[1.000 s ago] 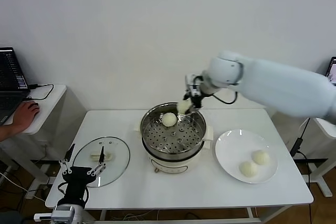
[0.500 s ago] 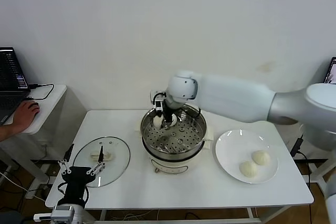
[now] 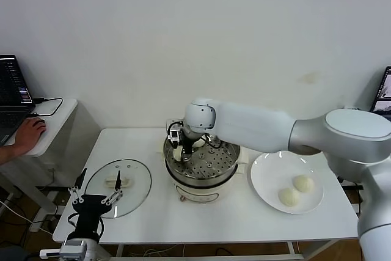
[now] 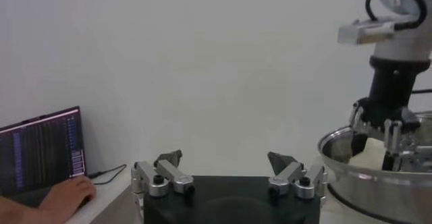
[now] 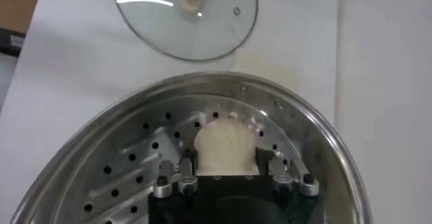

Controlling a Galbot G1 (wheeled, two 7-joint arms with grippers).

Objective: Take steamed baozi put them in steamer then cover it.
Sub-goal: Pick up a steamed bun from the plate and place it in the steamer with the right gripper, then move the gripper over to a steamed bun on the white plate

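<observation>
Head view: the right pincer [image 3: 181,149] has come down inside the steamer [image 3: 202,161], at the side nearest the cover [image 3: 117,187], with a baozi [image 3: 179,152] between its fingers. A second ago it hung above the far rim carrying that bun, and another bun lay in plain sight on the tray; that one is now partly hidden behind the arm. Two more buns [image 3: 295,190] wait on the white plate [image 3: 266,175], to the right of the pot on the tabletop [image 3: 214,218]. The left pincer [image 3: 93,202] is held up at the near left, just before the lid, as it was.

Left wrist view: the left pincer's [image 4: 227,176] fingers stand spread with nothing between them. Beyond them the right pincer [image 4: 374,146] dips past the steel rim.

Right wrist view: the bun [image 5: 223,148] sits on the perforated tray between the right pincer's [image 5: 228,179] fingers, which flank it closely; whether they grip it or have started to let go cannot be told. Judging by this, the second placement is nearly done, with two buns and the lid to follow.
</observation>
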